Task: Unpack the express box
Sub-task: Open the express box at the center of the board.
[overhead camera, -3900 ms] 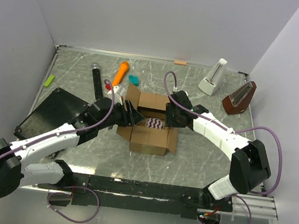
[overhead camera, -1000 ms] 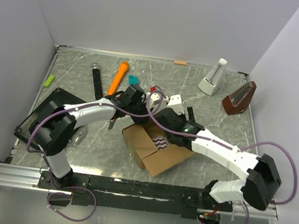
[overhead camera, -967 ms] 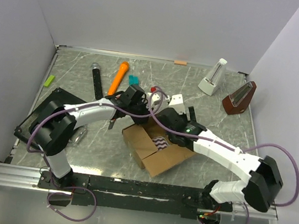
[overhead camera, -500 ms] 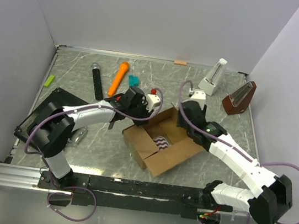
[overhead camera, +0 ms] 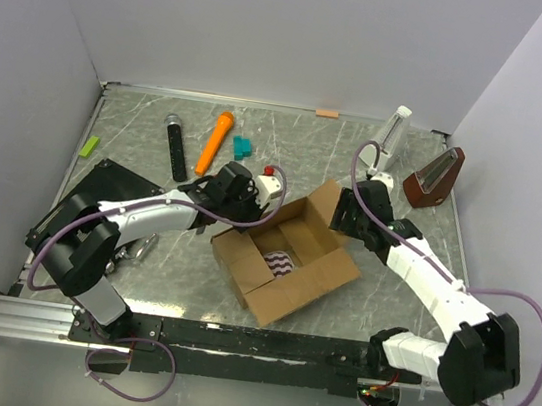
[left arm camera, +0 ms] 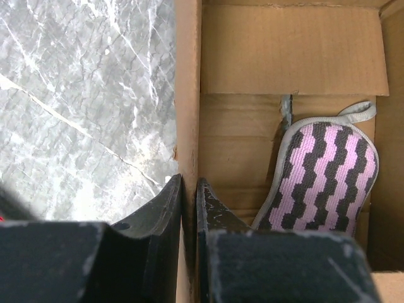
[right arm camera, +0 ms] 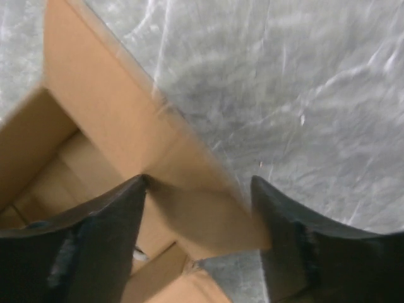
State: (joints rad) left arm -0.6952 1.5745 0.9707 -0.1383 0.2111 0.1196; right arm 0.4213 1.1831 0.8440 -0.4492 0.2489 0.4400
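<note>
The express box (overhead camera: 283, 294) is a brown cardboard carton standing open at the table's middle, turned at an angle, flaps spread. Inside lies a pink-and-black zigzag pad (overhead camera: 281, 262) with grey trim, plain in the left wrist view (left arm camera: 328, 170). My left gripper (overhead camera: 248, 208) is at the box's far left wall (left arm camera: 188, 95). It is shut (left arm camera: 188, 183) on that wall's edge, one finger outside and one inside. My right gripper (overhead camera: 342, 216) hovers over the far right flap (right arm camera: 126, 120). Its jaws (right arm camera: 199, 183) stand wide apart with the flap's end between them.
Behind the box lie an orange marker (overhead camera: 214, 142), a teal piece (overhead camera: 243, 146) and a black handled tool (overhead camera: 173, 144). A flat black ribbed case (overhead camera: 89, 203) is at left. Two metronomes (overhead camera: 385, 143) (overhead camera: 433, 177) stand back right.
My right gripper has moved right to the far right flap. The box has shifted slightly and its flaps stand wider. My left gripper has taken hold of the box.
</note>
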